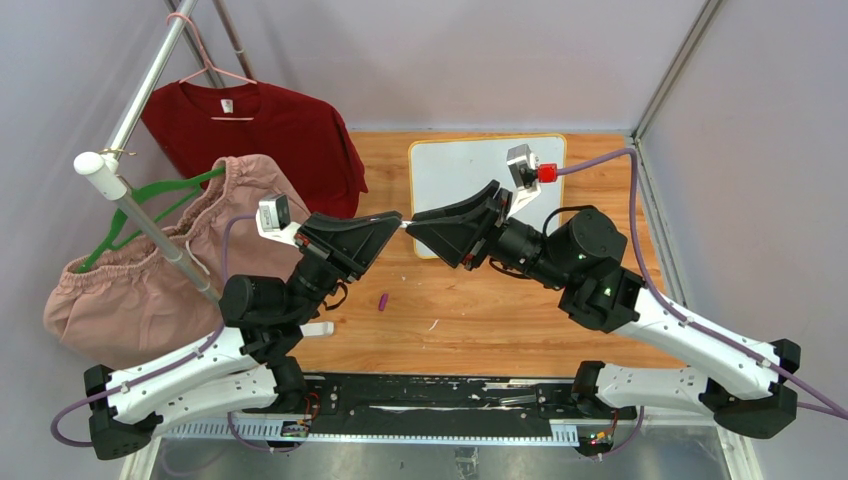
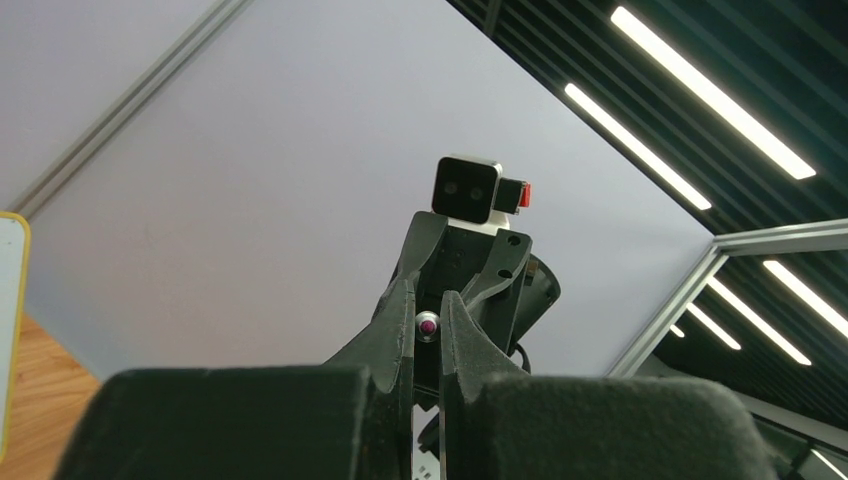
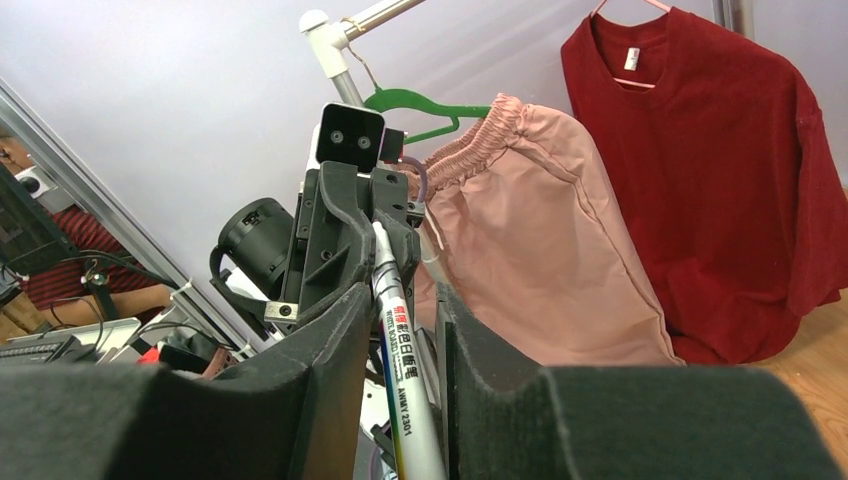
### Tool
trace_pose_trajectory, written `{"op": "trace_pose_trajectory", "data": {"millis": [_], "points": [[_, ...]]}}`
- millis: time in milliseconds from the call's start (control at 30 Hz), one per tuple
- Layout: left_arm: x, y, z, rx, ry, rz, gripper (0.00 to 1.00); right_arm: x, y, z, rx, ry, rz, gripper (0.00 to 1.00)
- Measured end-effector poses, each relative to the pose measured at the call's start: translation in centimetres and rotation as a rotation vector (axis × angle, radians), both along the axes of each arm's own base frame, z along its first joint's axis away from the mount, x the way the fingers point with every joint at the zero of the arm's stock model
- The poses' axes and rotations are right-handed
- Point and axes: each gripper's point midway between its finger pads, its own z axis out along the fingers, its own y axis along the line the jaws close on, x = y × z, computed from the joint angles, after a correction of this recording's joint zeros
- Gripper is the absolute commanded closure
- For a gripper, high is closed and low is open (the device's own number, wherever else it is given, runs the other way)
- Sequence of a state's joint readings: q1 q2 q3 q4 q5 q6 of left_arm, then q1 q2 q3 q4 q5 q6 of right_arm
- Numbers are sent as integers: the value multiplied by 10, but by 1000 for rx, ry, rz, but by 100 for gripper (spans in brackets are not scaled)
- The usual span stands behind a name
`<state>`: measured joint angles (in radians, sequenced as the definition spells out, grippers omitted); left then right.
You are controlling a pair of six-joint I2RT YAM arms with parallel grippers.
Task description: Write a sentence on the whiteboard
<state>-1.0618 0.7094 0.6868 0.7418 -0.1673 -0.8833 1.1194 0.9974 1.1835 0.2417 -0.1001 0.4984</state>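
Note:
The whiteboard (image 1: 455, 170), white with a yellow frame, lies flat at the back of the wooden table; its visible part is blank, and its edge shows in the left wrist view (image 2: 10, 300). No sentence is in view. My two grippers meet tip to tip above the table. The left gripper (image 1: 395, 218) (image 2: 428, 300) is shut on a white marker (image 1: 405, 224), seen end-on with a purple tip (image 2: 428, 325). The right gripper (image 1: 417, 227) (image 3: 400, 295) is open around the marker's barrel (image 3: 400, 360), which rests on one finger with a gap to the other.
A purple cap (image 1: 384, 300) lies on the table in front of the grippers. A small white object (image 1: 318, 328) sits by the left arm. A red shirt (image 1: 260, 130) and pink shorts (image 1: 130, 280) hang on a rack pole (image 1: 150, 225) at the left.

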Motion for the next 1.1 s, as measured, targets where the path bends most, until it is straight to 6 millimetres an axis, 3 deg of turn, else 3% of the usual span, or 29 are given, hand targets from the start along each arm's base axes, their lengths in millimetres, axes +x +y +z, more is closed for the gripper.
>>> {"op": "trace_pose_trajectory", "data": {"millis": [500, 733, 1100], "points": [[0, 0, 0, -1, 5, -7, 100, 0, -1, 6, 23, -12, 0, 74], [-1, 0, 0, -3, 7, -9, 100, -1, 0, 6, 21, -12, 4, 66], [-2, 3, 2, -17, 12, -15, 100, -4, 0, 7, 26, -12, 22, 90]]}}
